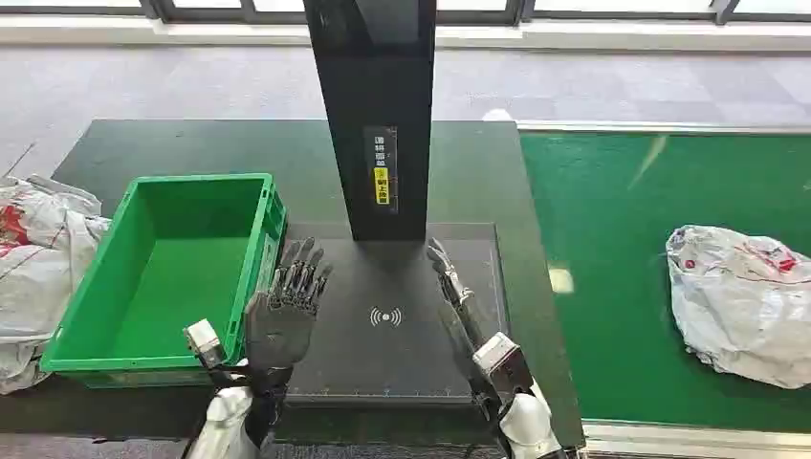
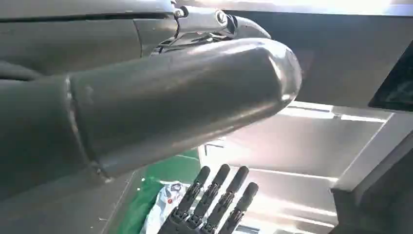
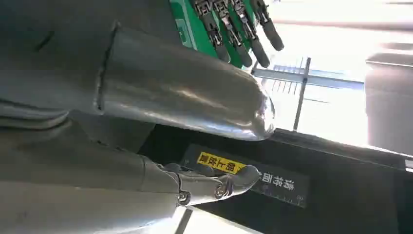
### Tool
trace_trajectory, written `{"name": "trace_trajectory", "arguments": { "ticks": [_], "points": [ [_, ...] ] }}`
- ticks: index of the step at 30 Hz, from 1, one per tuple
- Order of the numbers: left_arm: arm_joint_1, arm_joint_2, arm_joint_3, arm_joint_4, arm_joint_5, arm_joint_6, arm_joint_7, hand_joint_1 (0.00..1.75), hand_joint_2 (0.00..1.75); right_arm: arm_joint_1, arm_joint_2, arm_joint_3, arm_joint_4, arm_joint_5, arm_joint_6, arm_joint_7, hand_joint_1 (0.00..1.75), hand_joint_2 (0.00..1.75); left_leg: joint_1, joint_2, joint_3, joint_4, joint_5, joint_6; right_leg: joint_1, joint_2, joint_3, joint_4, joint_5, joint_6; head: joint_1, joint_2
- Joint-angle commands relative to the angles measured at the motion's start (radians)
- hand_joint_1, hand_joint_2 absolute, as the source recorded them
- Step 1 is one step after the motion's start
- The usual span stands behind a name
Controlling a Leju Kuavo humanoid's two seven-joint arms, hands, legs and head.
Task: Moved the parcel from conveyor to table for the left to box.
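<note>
Both hands empty, fingers straight and apart. Left hand [image 1: 282, 311] at lower centre-left, right hand [image 1: 457, 296] at lower centre, both over the black scanner pad [image 1: 387, 354]. Parcel [image 1: 741, 301] lies well apart from the fingers, at the right edge of the frame on the green conveyor [image 1: 612, 239]. Between the hands, the black scanner post [image 1: 378, 105] stands up to the top edge. Green crate [image 1: 158, 277] sits just beside the left hand, at lower left. Further bags [image 1: 33, 258] at the left edge. Parcel is a crumpled white plastic bag with red print.
</note>
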Motion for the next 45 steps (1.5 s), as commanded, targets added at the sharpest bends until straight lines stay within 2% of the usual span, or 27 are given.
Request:
{"name": "trace_trajectory", "arguments": {
  "ticks": [1,5,6,8,9,10,11,13,16,20,22,27,29,30,31,34,36,38,45],
  "points": [
    [0.052,-0.027,-0.209,-0.379,-0.090,0.825,-0.026,0.00,0.00,-0.035,0.106,-0.004,0.467,0.265,-0.348,0.002,0.00,0.00,0.002,0.001,0.001,0.000,-0.001,0.001,0.003,0.001,0.002,-0.002,0.000,0.000,0.000,0.000],
    [0.052,-0.027,-0.209,-0.379,-0.090,0.825,-0.026,0.00,0.00,-0.035,0.106,-0.004,0.467,0.265,-0.348,0.002,0.00,0.00,0.002,0.003,0.003,-0.002,0.000,0.000,0.004,0.002,0.002,-0.003,0.002,-0.002,0.000,0.000],
    [0.052,-0.027,-0.209,-0.379,-0.090,0.825,-0.026,0.00,1.75,-0.035,0.106,-0.004,0.467,0.265,-0.348,0.002,0.00,1.75,0.000,-0.002,0.001,-0.001,0.001,0.000,0.000,-0.002,0.001,-0.001,0.000,-0.002,0.000,0.000],
    [0.032,-0.009,-0.214,-0.332,-0.059,0.855,-0.026,0.00,1.75,-0.017,0.084,0.018,0.373,0.163,-0.331,0.002,0.00,1.75,0.002,0.000,0.001,0.000,-0.001,0.000,0.003,-0.001,0.002,-0.001,0.001,-0.002,0.000,0.000],
    [0.019,0.001,-0.226,-0.306,-0.020,0.857,-0.026,0.00,0.00,0.009,0.075,0.009,0.285,0.096,-0.328,0.002,0.00,1.75,0.002,0.000,0.001,0.000,0.000,0.000,0.003,0.000,0.001,-0.001,0.001,-0.002,0.000,0.000],
    [0.016,0.001,-0.220,-0.298,-0.013,0.827,-0.026,0.00,0.00,0.017,0.064,0.010,0.246,0.059,-0.332,0.002,0.00,0.00,0.000,-0.001,0.001,-0.001,0.001,0.000,0.002,-0.002,0.001,-0.002,0.001,-0.002,0.000,0.000],
    [0.009,-0.005,-0.208,-0.276,-0.014,0.797,-0.026,0.00,0.00,0.029,0.051,-0.006,0.170,0.007,-0.344,0.002,0.00,0.00,0.000,-0.005,0.000,-0.001,0.001,0.000,0.001,-0.005,0.001,0.000,0.000,-0.002,0.000,0.000],
    [0.007,-0.021,-0.189,-0.264,-0.050,0.822,-0.026,0.00,0.00,0.054,0.056,-0.085,0.062,-0.036,-0.349,0.002,0.00,0.00,0.000,-0.004,-0.001,0.000,0.001,0.001,0.001,-0.004,0.000,0.000,0.001,-0.002,0.000,0.000],
    [0.010,-0.025,-0.193,-0.252,-0.054,0.830,-0.026,0.00,0.00,0.111,0.084,-0.174,-0.087,-0.019,-0.405,0.042,0.00,0.00,0.000,-0.003,0.001,-0.001,0.002,0.001,0.001,-0.004,0.001,-0.002,0.002,-0.002,0.000,0.000],
    [-0.009,-0.016,-0.205,-0.208,-0.036,0.804,-0.026,0.00,0.00,0.207,0.096,-0.200,-0.262,-0.041,-0.448,0.002,0.00,0.00,0.000,-0.005,0.001,0.000,0.001,0.001,0.000,-0.005,0.001,-0.001,0.001,-0.002,0.000,0.000],
    [-0.018,-0.012,-0.210,-0.192,-0.035,0.803,-0.026,0.00,0.00,0.229,0.061,-0.152,-0.352,-0.103,-0.507,0.002,0.00,0.00,0.000,-0.007,0.000,0.000,0.001,0.000,0.000,-0.007,0.001,0.000,0.000,-0.002,0.000,0.000],
    [-0.018,-0.012,-0.211,-0.194,-0.037,0.805,-0.026,0.00,0.00,0.226,0.058,-0.156,-0.344,-0.108,-0.508,0.002,0.00,0.00,0.000,-0.004,0.000,0.001,0.001,0.000,0.000,-0.004,-0.001,0.000,0.001,-0.002,0.000,0.000],
    [-0.005,-0.016,-0.203,-0.226,-0.037,0.816,-0.026,0.00,0.00,0.210,0.038,-0.156,-0.313,-0.150,-0.420,0.002,0.00,0.00,0.000,-0.005,0.000,0.000,0.001,0.000,0.000,-0.005,0.000,0.000,0.000,-0.002,0.000,0.000],
    [0.050,-0.012,-0.207,-0.260,-0.180,0.811,-0.025,0.00,0.00,0.116,0.043,-0.363,-0.178,0.062,-0.489,0.081,0.00,0.00,0.000,-0.002,0.001,0.000,0.001,0.001,0.001,-0.002,0.000,-0.001,0.001,-0.002,0.000,0.000],
    [0.062,-0.014,-0.207,-0.268,-0.216,0.830,-0.020,0.00,0.00,0.108,0.036,-0.387,-0.163,0.099,-0.504,0.113,0.00,1.75,0.000,0.001,0.002,0.000,0.001,0.000,0.001,0.000,0.001,-0.002,0.002,-0.002,0.000,0.000],
    [0.142,-0.035,-0.220,-0.325,-0.274,0.793,-0.025,0.00,0.00,0.057,0.008,-0.556,-0.089,0.334,-0.588,0.222,0.00,1.75,0.000,0.001,0.002,-0.002,0.002,0.001,0.001,0.000,0.002,-0.004,0.003,-0.001,0.000,0.000],
    [0.144,-0.041,-0.219,-0.315,-0.286,0.794,-0.025,0.00,0.00,0.050,0.000,-0.606,-0.094,0.315,-0.539,0.233,0.00,1.75,0.000,0.003,0.003,-0.002,0.001,0.002,0.001,0.002,0.003,-0.005,0.003,0.000,0.000,0.000],
    [0.136,-0.047,-0.213,-0.297,-0.301,0.804,-0.025,0.00,0.00,0.047,-0.011,-0.647,-0.095,0.347,-0.540,0.237,0.00,1.75,0.000,0.000,0.003,-0.002,0.002,0.002,0.000,-0.001,0.003,-0.005,0.003,0.000,0.000,0.000],
    [0.128,-0.047,-0.207,-0.292,-0.302,0.805,-0.025,0.00,0.00,0.051,0.002,-0.649,-0.106,0.355,-0.535,0.235,0.00,1.75,-0.001,0.000,0.003,-0.002,0.002,0.002,-0.001,0.000,0.004,-0.005,0.004,0.000,0.000,0.000]
  ]
}}
